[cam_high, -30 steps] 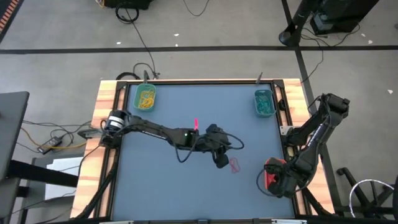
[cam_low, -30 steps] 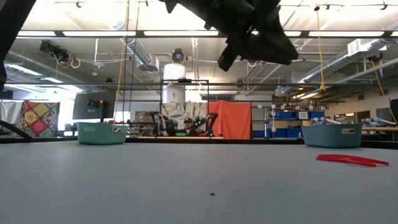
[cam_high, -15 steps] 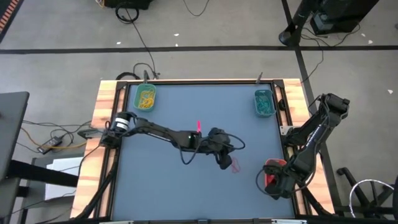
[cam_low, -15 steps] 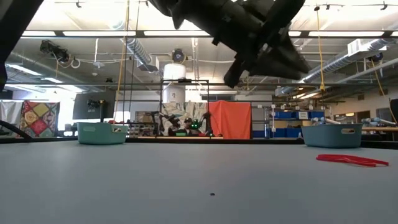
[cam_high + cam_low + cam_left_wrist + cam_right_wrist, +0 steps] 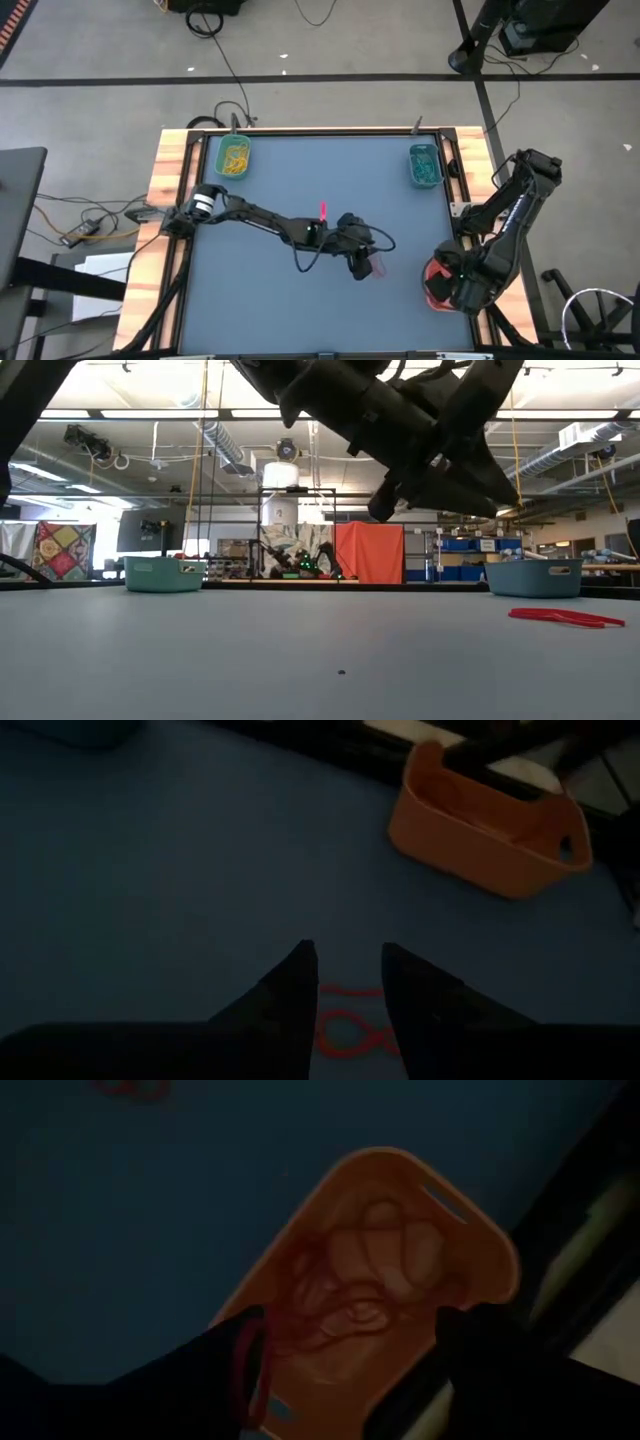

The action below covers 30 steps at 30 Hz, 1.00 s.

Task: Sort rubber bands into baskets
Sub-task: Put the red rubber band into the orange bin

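The table (image 5: pixel 260 300) has a flat blue-grey top with wooden edges; beyond it the low view shows a workshop with ceiling lights, an orange screen (image 5: pixel 371 553) and shelving; a green basket (image 5: pixel 234 157) and a teal basket (image 5: pixel 424 165) sit well away from both jaws. The left gripper (image 5: pixel 347 982) hovers with jaws spread above a red rubber band (image 5: pixel 345 1030) on the table, partly hidden by its fingers. The right gripper (image 5: pixel 350 1350) has jaws spread over the orange basket (image 5: pixel 490 1255), which holds a tangle of red bands (image 5: pixel 350 1295); one red band (image 5: pixel 243 1370) hangs against a finger, contact hard to make out.
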Each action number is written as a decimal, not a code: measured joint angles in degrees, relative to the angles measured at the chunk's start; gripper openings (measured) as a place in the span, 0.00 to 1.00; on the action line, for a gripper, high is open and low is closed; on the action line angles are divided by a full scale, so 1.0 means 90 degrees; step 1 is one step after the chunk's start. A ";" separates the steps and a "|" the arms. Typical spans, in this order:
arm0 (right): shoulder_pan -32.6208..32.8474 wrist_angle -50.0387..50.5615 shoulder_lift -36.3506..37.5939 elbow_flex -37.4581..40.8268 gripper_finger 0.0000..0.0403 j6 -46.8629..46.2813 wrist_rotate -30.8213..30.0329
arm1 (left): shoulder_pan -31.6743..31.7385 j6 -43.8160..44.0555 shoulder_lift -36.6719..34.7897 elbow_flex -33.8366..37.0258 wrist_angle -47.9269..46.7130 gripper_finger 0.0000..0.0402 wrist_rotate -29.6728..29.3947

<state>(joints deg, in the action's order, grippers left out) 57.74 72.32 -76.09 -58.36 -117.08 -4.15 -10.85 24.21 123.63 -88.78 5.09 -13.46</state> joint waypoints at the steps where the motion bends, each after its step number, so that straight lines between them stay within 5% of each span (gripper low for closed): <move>1: 0.0000 0.0089 0.0002 -0.0031 0.76 0.0002 0.0038 | -0.0020 -0.0002 0.0010 0.0005 -0.0001 0.30 0.0024; 12: 0.0072 0.0515 -0.0114 -0.0086 0.75 -0.0114 0.0994 | -0.0141 -0.0364 0.0013 0.0008 0.0155 0.30 0.0029; 19: 0.0042 -0.0278 -0.0114 -0.0089 0.75 -0.0143 0.0210 | -0.0136 -0.1133 0.0227 0.0008 0.0394 0.30 0.1021; 30: -0.0029 -0.0399 -0.0114 -0.0090 0.75 -0.0148 0.0080 | 0.0011 -0.2557 0.0530 0.0011 0.0018 0.30 0.1074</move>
<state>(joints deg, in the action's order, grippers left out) 57.47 68.72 -77.12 -59.17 -118.41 -3.44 -10.76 1.20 128.40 -88.68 5.26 -3.79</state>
